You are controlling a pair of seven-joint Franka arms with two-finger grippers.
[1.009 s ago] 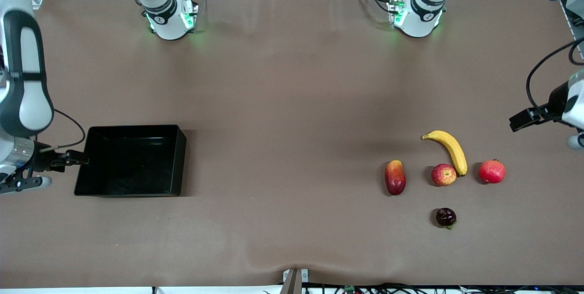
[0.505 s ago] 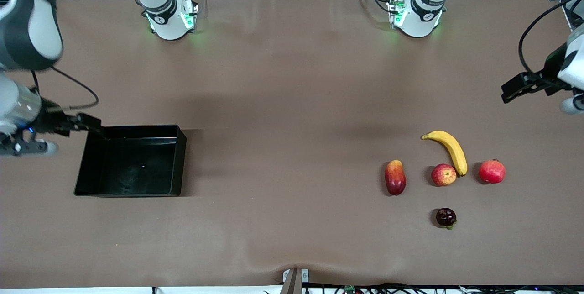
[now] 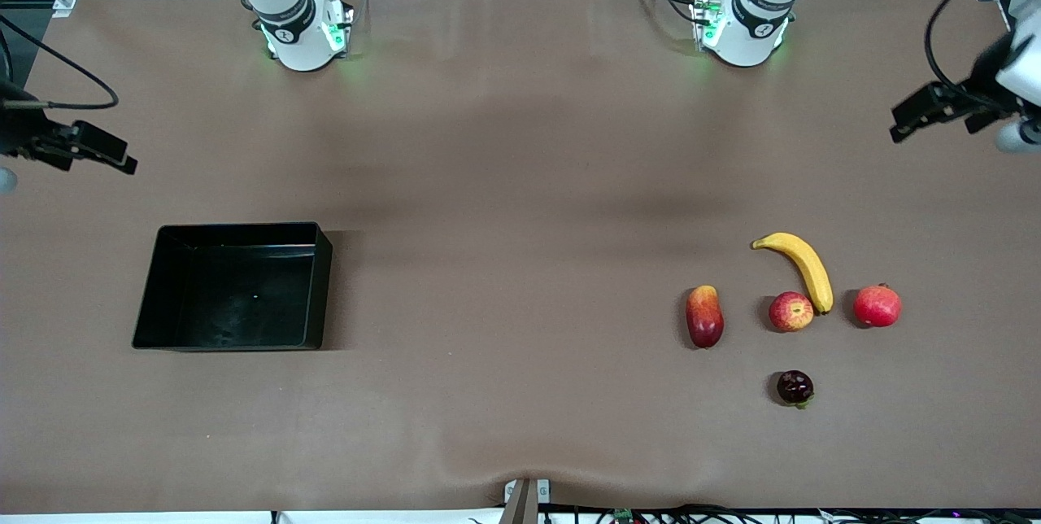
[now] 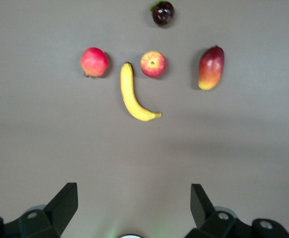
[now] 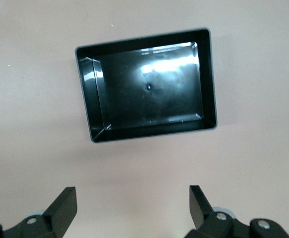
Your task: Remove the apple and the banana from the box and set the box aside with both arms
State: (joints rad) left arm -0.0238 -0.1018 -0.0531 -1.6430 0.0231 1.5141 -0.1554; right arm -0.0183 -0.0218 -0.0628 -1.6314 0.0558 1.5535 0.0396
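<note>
Left gripper (image 4: 133,208) jaws wide, empty, up over bare table at the left arm's end. Right gripper (image 5: 132,208) same: wide, empty, over the right arm's end. Black tray (image 3: 321,280) sits empty there. Banana (image 3: 803,265) tip just beside apple (image 3: 790,311); mango (image 3: 704,316), red round fruit (image 3: 877,305), dark fruit (image 3: 794,386) nearby.

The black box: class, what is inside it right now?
Nothing: the black box shows only its bare glossy floor with a small speck on it in both the front and right wrist views. No fruit is in it, and nothing covers any part of its inside.
</note>
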